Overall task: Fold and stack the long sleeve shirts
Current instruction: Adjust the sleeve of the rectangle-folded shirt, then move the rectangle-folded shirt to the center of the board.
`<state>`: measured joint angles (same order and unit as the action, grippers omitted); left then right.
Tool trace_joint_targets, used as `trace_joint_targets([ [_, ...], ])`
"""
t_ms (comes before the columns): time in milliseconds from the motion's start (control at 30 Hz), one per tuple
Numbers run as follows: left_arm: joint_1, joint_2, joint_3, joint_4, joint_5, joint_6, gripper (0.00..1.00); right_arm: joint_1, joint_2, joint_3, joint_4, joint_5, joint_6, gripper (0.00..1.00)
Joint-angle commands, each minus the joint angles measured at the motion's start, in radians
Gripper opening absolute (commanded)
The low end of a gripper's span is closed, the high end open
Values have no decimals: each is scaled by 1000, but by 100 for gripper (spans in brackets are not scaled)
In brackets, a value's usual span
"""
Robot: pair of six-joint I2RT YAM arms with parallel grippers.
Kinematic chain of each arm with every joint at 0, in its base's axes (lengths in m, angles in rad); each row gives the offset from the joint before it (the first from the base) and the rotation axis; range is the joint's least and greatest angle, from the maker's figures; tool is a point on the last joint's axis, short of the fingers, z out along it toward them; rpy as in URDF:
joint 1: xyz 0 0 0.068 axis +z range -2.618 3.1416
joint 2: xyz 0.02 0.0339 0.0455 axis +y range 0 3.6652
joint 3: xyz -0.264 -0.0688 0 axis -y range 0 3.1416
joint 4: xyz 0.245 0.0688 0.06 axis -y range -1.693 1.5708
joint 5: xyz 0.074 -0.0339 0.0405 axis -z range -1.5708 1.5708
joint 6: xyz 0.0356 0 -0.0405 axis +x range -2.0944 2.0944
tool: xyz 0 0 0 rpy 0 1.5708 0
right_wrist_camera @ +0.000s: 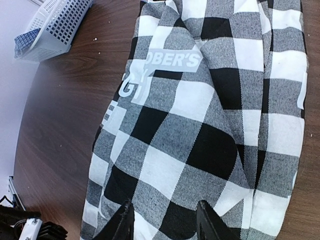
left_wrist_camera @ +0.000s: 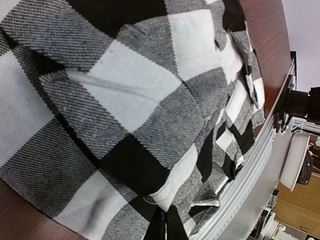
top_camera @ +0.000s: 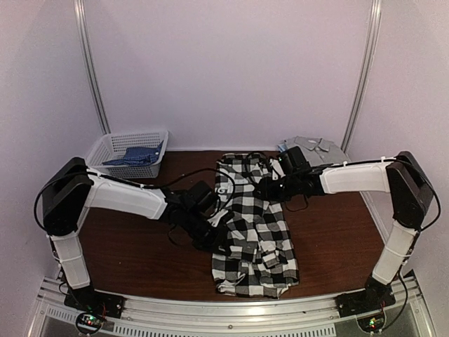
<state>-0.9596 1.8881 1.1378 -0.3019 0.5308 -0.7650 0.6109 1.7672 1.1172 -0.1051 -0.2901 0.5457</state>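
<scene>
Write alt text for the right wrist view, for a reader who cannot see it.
A black-and-white checked shirt with pale lettering lies on a brown table, filling most of the view. The open gripper hangs over it at the bottom edge; a white basket holding blue cloth sits at top left.

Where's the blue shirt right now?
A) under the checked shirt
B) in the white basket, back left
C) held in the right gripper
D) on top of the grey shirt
B: the top view shows the blue shirt lying inside the white basket at the back left, and the right wrist view shows it there too.
</scene>
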Motion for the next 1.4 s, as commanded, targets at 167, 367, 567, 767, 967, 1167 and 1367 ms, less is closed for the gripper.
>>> trace_joint_targets([
  [167,-3,-112,-55,-15,2,-12,0,-7,64,72,20,-26,-17,44],
  [367,0,-113,-82,-19,-2,-10,0,-8,120,97,39,-27,-21,43],
  [567,9,-103,-93,-14,-9,-8,0,-29,202,107,40,0,-15,40],
  [767,18,-127,-113,-32,-32,-1,15,-48,245,110,26,-4,-8,37],
  [967,116,-215,-117,-65,-79,23,26,-48,154,96,7,-11,-23,38],
  [1167,244,-144,-12,-72,-120,112,37,-50,74,90,-38,36,-49,41],
  [1367,309,52,198,-68,-152,155,45,-49,21,45,-40,32,-56,45],
])
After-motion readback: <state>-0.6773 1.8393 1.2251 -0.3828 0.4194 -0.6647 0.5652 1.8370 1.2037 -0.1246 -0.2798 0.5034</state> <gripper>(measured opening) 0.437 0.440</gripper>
